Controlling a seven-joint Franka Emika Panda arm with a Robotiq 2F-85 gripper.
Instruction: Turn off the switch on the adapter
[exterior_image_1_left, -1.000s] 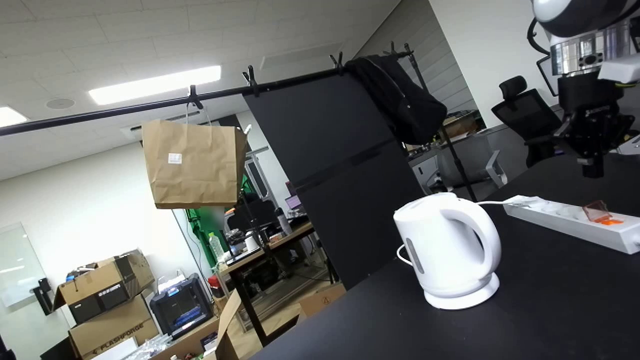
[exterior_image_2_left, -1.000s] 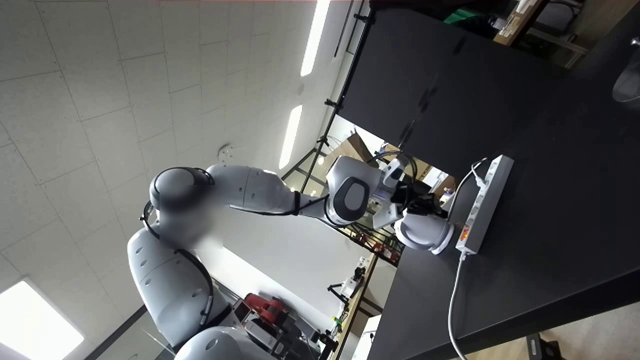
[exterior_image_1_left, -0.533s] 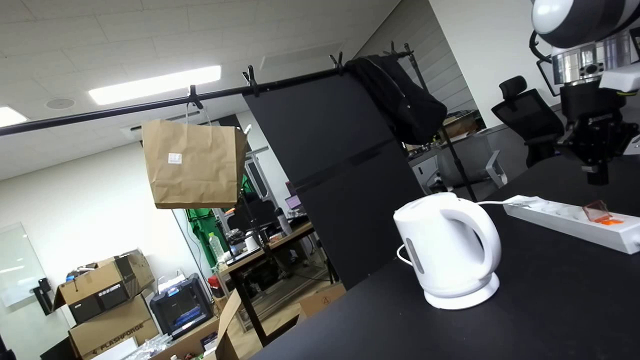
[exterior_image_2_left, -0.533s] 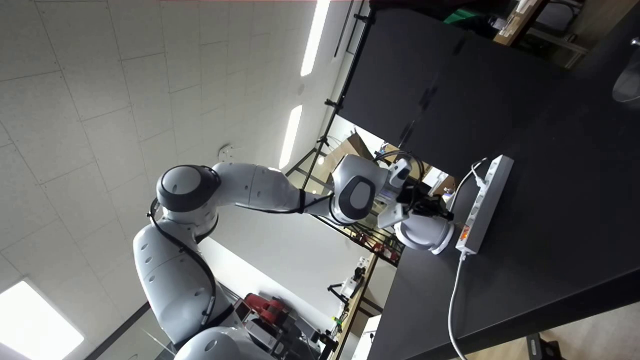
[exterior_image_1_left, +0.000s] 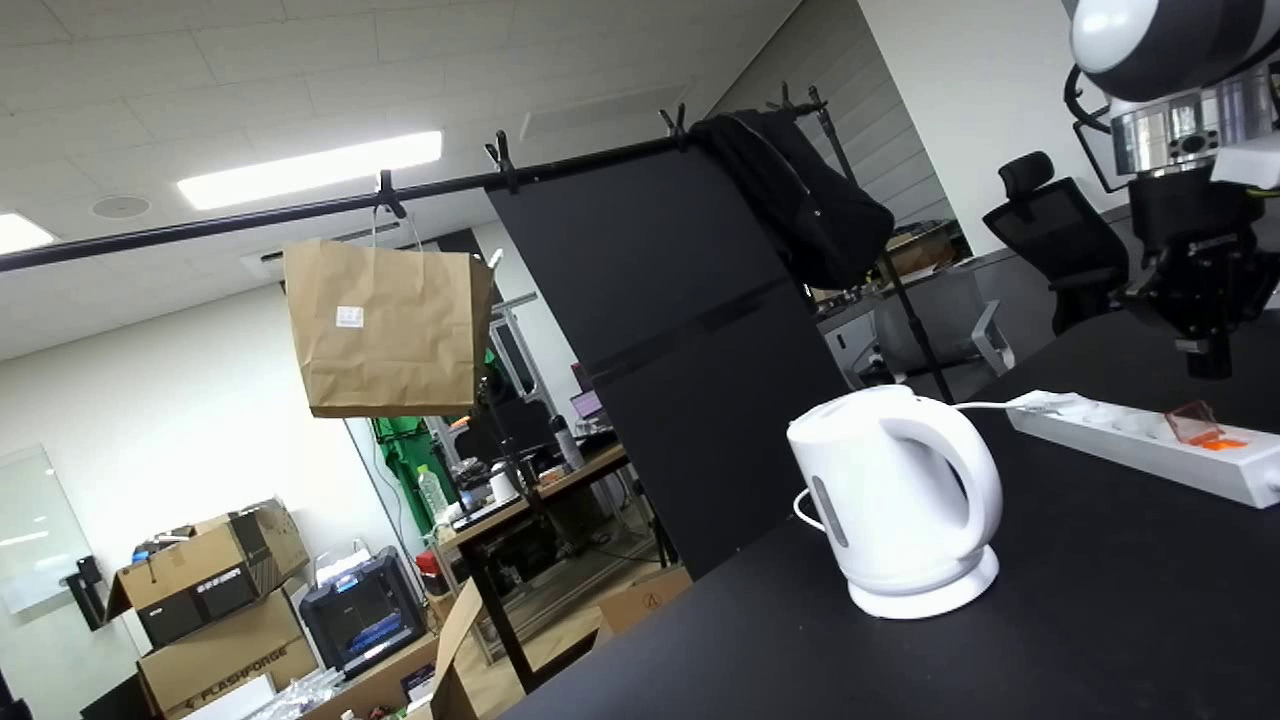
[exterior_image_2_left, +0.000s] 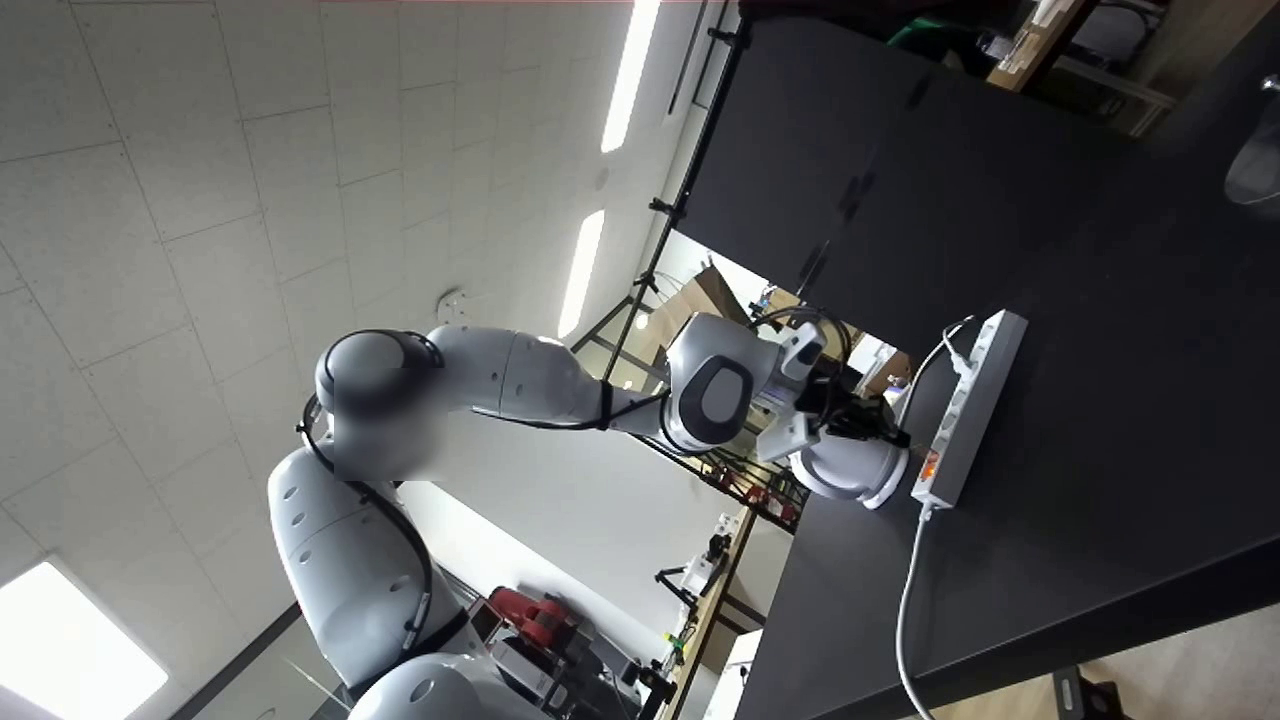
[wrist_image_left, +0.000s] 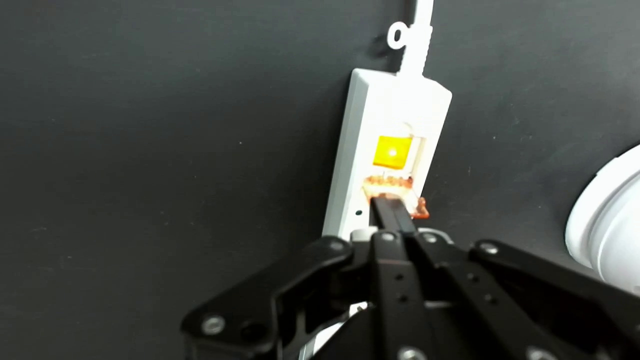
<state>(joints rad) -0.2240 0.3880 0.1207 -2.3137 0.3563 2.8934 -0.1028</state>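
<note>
The adapter, a long white power strip (exterior_image_1_left: 1130, 445), lies on the black table and shows in both exterior views (exterior_image_2_left: 982, 402) and the wrist view (wrist_image_left: 402, 102). Its orange switch (wrist_image_left: 392, 152) glows near the cord end; it also shows in both exterior views (exterior_image_1_left: 1224, 443) (exterior_image_2_left: 930, 464). A clear orange flip cover (exterior_image_1_left: 1191, 421) stands raised beside the switch, and the gripper partly hides it in the wrist view (wrist_image_left: 421, 209). My gripper (wrist_image_left: 390, 201) is shut with nothing between its fingers. It is above the adapter, apart from it, in both exterior views (exterior_image_1_left: 1209, 362) (exterior_image_2_left: 903, 437).
A white kettle (exterior_image_1_left: 890, 490) stands on the table beside the adapter; its edge shows in the wrist view (wrist_image_left: 607, 225). A white plug and cord (exterior_image_2_left: 960, 362) sit in the adapter's far end. The adapter's own cord (exterior_image_2_left: 910, 600) runs over the table edge.
My gripper has moved down and a little to the right in both exterior views, closer to the adapter's switch end. The adapter, cover and kettle have not moved.
</note>
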